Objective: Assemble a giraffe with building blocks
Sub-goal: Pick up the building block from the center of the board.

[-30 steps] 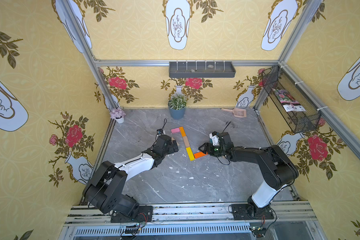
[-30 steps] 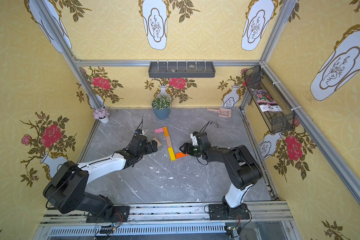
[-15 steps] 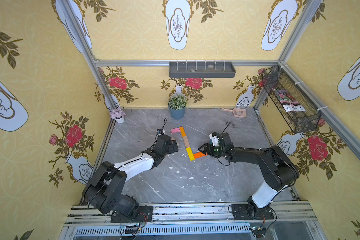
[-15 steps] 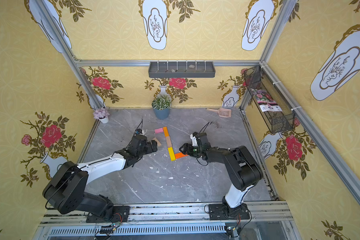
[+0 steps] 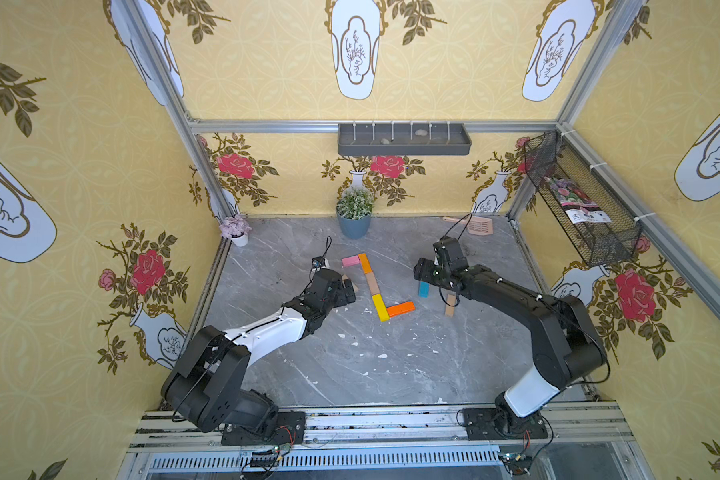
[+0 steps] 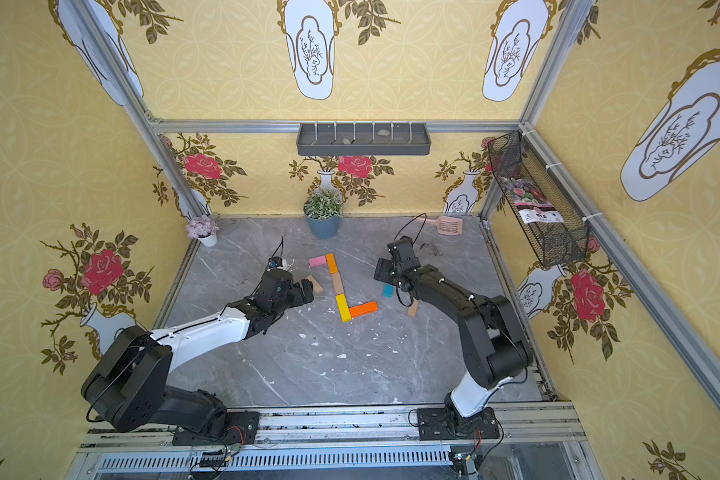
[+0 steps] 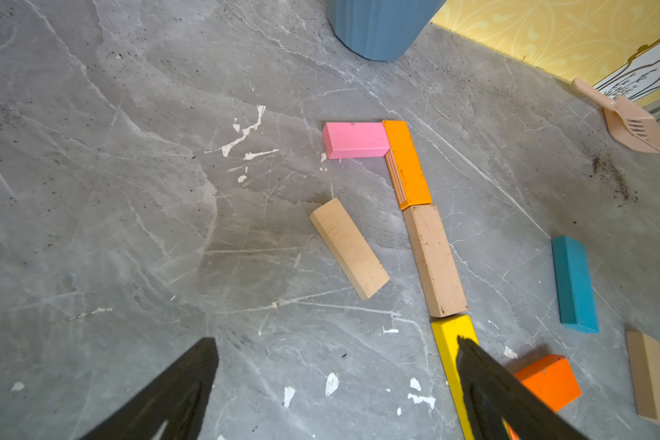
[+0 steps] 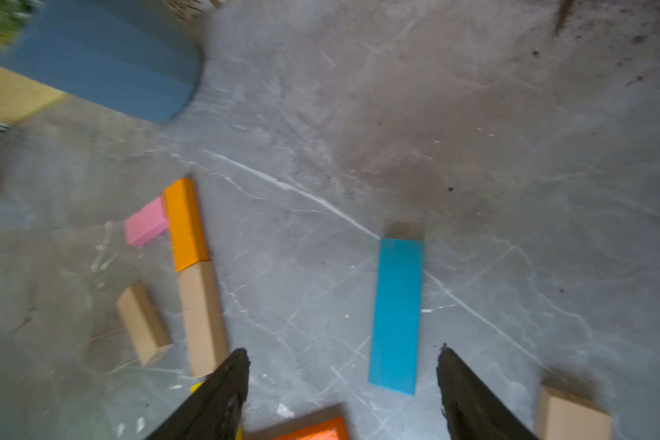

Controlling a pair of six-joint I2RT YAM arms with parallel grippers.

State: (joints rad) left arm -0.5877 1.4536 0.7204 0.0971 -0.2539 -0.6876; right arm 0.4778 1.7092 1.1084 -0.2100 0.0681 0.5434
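right tool (image 8: 343, 352) spread, angled down toward blue block (image 8: 397, 316), arm extended

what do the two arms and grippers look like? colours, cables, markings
Both are mostly black with one white link: the left arm at its forearm, the right arm just above its base. A thin black cable loops over each wrist. The left gripper and right gripper have plain black tapered fingers. No readable markings.

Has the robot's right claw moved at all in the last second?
Yes. The right gripper has pulled back from the end of the flat deep-orange wooden block, toward the back wall.
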